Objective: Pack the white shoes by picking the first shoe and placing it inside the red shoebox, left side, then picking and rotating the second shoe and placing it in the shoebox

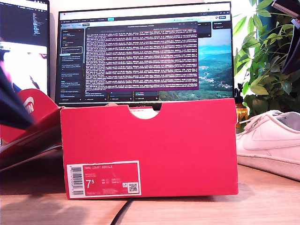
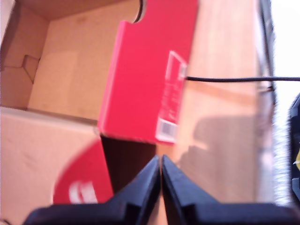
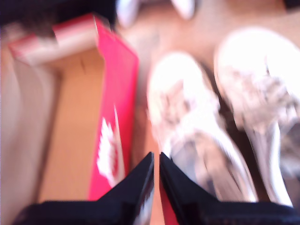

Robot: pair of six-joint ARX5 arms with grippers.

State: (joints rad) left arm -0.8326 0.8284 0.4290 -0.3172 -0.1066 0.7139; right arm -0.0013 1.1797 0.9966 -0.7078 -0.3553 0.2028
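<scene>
Two shoes point(image 3: 197, 140) point(image 3: 262, 103) lay side by side on the table point(image 1: 262, 197), just beside the box point(image 1: 150, 150) — both outside it, neither yet packed. In the exterior view only one showed, at that view's right, sole flat on the wood, close to the box's side wall.

Box interior looked bare in both wrist views: brown cardboard floor, nothing in it. Lid point(image 1: 30, 112) hung open and tilted on the exterior view's left, swoosh showing; probably left that way to keep the mouth clear from above.

My first gripper point(image 2: 161, 164) hung over the lid-side corner of the box, jaws closed to a hairline, holding nothing. My second gripper point(image 3: 156, 161) hung over the gap between the box wall and the nearer shoe, jaws likewise pressed nearly together and empty. That picture was blurred — lace detail could not be read.

Judgement: the task sat at its start; the second gripper was the better placed for the first pick, but would need to open wide before coming down on a shoe.

Room for moving: space above the box was open. The wall next to the shoes stands between them and the floor, so a shoe must be lifted over it. A black cable point(image 2: 234, 78) ran across the table on the label side, clear of the shoes. A monitor point(image 1: 145, 51) and a plant point(image 1: 262, 61) stood behind.
</scene>
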